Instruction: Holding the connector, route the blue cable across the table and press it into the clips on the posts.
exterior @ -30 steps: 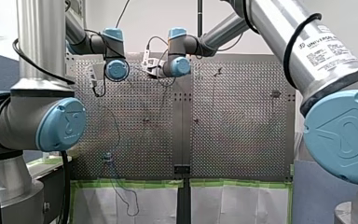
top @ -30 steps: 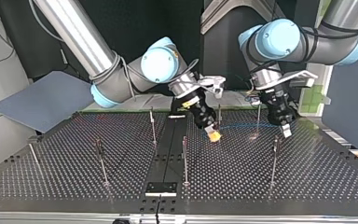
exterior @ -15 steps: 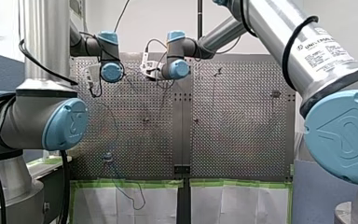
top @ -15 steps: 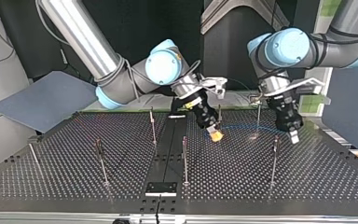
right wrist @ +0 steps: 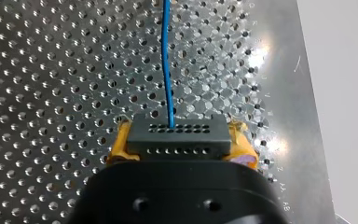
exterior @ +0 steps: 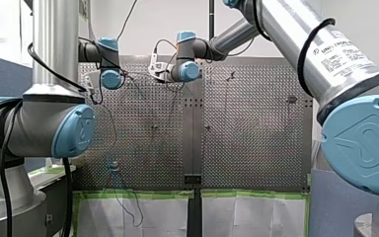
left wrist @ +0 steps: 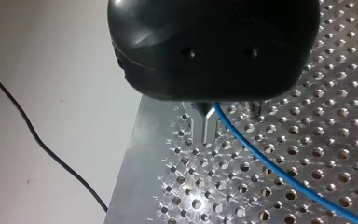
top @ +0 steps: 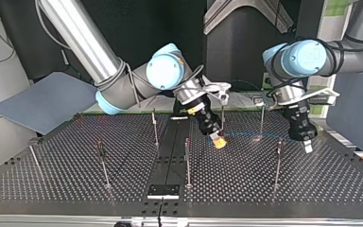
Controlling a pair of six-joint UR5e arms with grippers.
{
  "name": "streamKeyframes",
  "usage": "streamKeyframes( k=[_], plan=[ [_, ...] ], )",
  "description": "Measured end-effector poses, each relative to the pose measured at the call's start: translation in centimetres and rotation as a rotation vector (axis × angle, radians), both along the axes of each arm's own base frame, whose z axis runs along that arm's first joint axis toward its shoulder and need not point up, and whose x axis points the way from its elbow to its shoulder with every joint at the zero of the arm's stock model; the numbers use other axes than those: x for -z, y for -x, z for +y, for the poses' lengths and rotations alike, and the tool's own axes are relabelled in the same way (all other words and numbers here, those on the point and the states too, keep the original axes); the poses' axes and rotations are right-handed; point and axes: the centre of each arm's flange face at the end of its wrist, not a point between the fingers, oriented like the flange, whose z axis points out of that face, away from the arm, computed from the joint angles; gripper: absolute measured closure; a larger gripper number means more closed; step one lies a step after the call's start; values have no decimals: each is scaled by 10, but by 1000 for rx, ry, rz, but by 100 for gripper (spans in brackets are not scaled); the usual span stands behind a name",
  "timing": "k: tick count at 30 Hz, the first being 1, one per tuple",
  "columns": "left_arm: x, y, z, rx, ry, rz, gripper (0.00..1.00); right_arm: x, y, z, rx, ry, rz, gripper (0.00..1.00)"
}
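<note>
Blue cable [right wrist: 167,60] leading ahead from connector [right wrist: 177,133], clamped in right pincer [right wrist: 179,142] — left pincer [left wrist: 208,133] closed on the cable

Top view: my right tool [top: 217,141] is over the bench [top: 66,184] middle, just beside a rear post [top: 222,118]. My left tool [top: 307,144] is to its right, toward the bench edge. The connector [right wrist: 177,135] sits between my right tool's pads [right wrist: 121,145]. The cable [right wrist: 166,60] runs ahead from it across the bench and is pinched in my left tool. Other posts [top: 187,161] stand left of and nearer than the tools.
</note>
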Motion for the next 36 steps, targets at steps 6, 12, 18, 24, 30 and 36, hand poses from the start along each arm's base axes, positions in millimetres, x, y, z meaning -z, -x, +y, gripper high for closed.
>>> streamKeyframes(
  k=[6,12,18,24,30,36],
  plan=[
    [6,-12,3,42,9,-14,98,-4,2,-5,16,4,-4,100],
    [10,-25,7,72,17,-28,98,-12,3,-9,29,10,-11,100],
    [15,-42,15,84,17,-23,98,-22,3,-13,44,22,-14,100],
    [29,-56,24,85,18,-2,98,-29,4,-16,61,33,-18,100],
    [37,-63,31,85,17,13,98,-35,5,-18,76,44,-25,100],
    [37,-65,35,86,21,13,98,-44,5,-21,88,53,-33,100]
  ],
)
